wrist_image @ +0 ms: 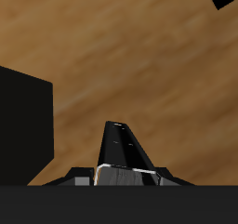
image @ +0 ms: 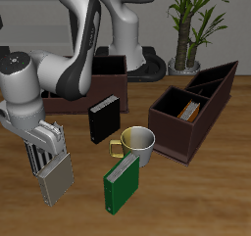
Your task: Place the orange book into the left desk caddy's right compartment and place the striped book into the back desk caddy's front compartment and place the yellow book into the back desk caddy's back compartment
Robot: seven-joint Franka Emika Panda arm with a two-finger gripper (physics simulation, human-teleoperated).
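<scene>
Arm is reaching down over the table's (image: 211,196) front part, w/ the gripper (image: 34,132) pointing downward. A grey striped book (image: 54,176) is standing right under it, tilted. Fingers are hidden in the exterior view, so can't tell if the claw is clamping the book or standing open. Wrist view isn't helping: only a dark wedge (wrist_image: 124,149) is poking out over bare wood, w/ a black block (wrist_image: 23,125) beside it.

Next along, a black book (image: 103,119) is standing upright. Behind it, the back desk caddy (image: 113,71) is sitting near the robot base, partly covered by the arm. A green book (image: 122,181) is standing nearer the front edge, just beside a pale mug (image: 139,142).

Farther over, the left desk caddy (image: 191,122) is lying at an angle, and the orange book (image: 187,111) is resting inside its nearer compartment. A potted plant (image: 186,24) is standing at the back.
</scene>
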